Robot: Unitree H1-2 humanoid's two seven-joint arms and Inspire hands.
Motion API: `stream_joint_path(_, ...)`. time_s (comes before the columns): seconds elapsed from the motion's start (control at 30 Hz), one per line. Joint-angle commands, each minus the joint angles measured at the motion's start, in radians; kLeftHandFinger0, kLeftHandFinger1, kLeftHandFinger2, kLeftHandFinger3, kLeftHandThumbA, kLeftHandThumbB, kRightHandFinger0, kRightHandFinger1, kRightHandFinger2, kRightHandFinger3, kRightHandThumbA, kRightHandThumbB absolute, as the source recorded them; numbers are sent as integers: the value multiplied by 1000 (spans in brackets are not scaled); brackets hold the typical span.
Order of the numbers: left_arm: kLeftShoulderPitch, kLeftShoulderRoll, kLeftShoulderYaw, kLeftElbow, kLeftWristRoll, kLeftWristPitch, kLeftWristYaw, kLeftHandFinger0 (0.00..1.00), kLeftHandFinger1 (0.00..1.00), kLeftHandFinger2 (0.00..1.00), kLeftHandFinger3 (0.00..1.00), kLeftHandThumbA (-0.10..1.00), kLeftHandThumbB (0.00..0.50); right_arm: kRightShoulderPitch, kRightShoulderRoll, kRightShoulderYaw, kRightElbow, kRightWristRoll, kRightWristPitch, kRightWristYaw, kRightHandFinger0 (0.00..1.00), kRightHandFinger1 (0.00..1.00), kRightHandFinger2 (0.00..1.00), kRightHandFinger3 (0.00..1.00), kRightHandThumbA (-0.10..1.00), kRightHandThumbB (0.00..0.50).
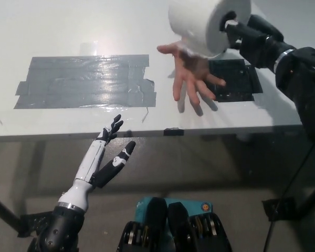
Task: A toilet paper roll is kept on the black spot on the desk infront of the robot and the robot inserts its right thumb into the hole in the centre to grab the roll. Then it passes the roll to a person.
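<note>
A white toilet paper roll (202, 23) hangs in the air at the top of the head view, above the desk. My black right hand (247, 35) is shut on it, with the thumb in the roll's centre hole. A person's open hand (191, 73) lies palm up just under the roll, over the desk. The black spot (236, 81) on the desk sits bare beside that hand. My white left hand (106, 152) rests open at the lower left, below the desk's front edge.
A large patch of grey tape (84, 81) covers the left half of the white desk (52, 26). A small black tab (174, 131) sits on the desk's front edge. Below the edge lies a dark floor.
</note>
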Motion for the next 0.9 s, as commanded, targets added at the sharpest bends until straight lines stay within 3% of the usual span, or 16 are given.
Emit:
stream_joint_path(0.0, -50, 3, -7, -29, 0, -11, -10, 1000, 1000, 1000, 1000, 712, 40, -285, -108, 198, 106, -413, -128, 85, 169, 672, 961, 958, -100, 174)
stream_joint_path(0.03, -51, 4, -7, -29, 2, -9, -10, 1000, 1000, 1000, 1000, 710, 40, -292, -109, 212, 122, -423, -136, 91, 155, 653, 940, 887, -100, 177)
stream_joint_path(0.07, -51, 4, -8, -30, 4, -7, -10, 1000, 1000, 1000, 1000, 710, 45, -296, -109, 223, 130, -432, -138, 93, 156, 658, 939, 882, -100, 182)
stream_joint_path(0.13, -54, 3, -9, -31, 6, -1, -11, 1000, 1000, 1000, 1000, 710, 49, -303, -110, 246, 149, -452, -146, 95, 176, 676, 947, 896, -100, 178)
stream_joint_path(0.2, -56, 2, -11, -29, 7, -3, -11, 1000, 1000, 1000, 1000, 693, 42, -302, -107, 272, 146, -476, -136, 89, 219, 700, 973, 970, -100, 164)
stream_joint_path(0.37, -63, 1, -13, -32, 10, -2, -11, 1000, 1000, 1000, 1000, 639, 41, -301, -93, 329, 169, -536, -162, 95, 198, 666, 940, 959, -100, 158)
stream_joint_path(0.53, -70, 3, -13, -27, 7, -11, -10, 1000, 1000, 1000, 1000, 597, 42, -319, -86, 396, 188, -607, -163, 123, 327, 770, 1000, 929, -100, 159)
stream_joint_path(0.73, -80, 5, -15, -22, 9, -14, -11, 1000, 1000, 1000, 1000, 601, 31, -341, -77, 428, 225, -653, -182, 170, 209, 683, 1000, 926, -100, 177)
stream_joint_path(0.77, -86, 6, -16, -18, 10, -15, -11, 1000, 1000, 1000, 1000, 601, 29, -351, -79, 445, 238, -669, -189, 201, 209, 705, 1000, 957, -100, 172)
stream_joint_path(0.8, -86, 5, -16, -16, 8, -16, -12, 1000, 1000, 1000, 1000, 602, 28, -357, -82, 465, 246, -688, -205, 239, 217, 716, 1000, 958, -100, 203)
stream_joint_path(0.87, -86, 6, -17, -16, 6, -15, -14, 1000, 1000, 1000, 1000, 604, 28, -362, -84, 488, 252, -714, -226, 277, 261, 725, 998, 908, -100, 224)
